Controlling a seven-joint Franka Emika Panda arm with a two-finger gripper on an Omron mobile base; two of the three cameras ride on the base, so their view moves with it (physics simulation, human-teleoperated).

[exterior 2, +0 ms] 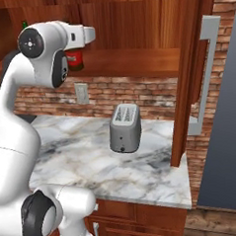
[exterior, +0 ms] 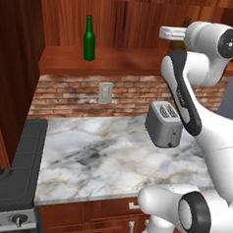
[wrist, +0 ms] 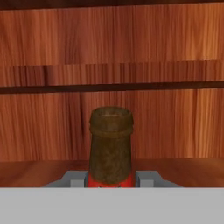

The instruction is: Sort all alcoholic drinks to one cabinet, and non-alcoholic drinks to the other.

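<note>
Where the marble counter (exterior: 110,157) runs along the front of the kitchen, a grey toaster (exterior: 163,124) stands near its back edge, and a stove (exterior: 8,180) sits just to the left of it. Behind them rises a brick wall (exterior: 71,93) with a pale outlet plate (exterior: 106,92). Above the bricks, the open wooden cabinet (exterior: 117,59) holds the green bottle (exterior: 89,39), upright on its shelf toward the left. The arm reaches up to that same shelf, well to the right of the green bottle. In the hand view the gripper (wrist: 110,179) sits around the brown bottle (wrist: 111,144): its grey fingers (wrist: 146,179) lie close on either side of the red label, apparently clamped on it, with the neck standing upright between them. The bottle's base appears to be at shelf level, though I cannot tell whether it rests there. In the right base view a patch of the red label (exterior 2: 75,58) shows just beyond the arm.
</note>
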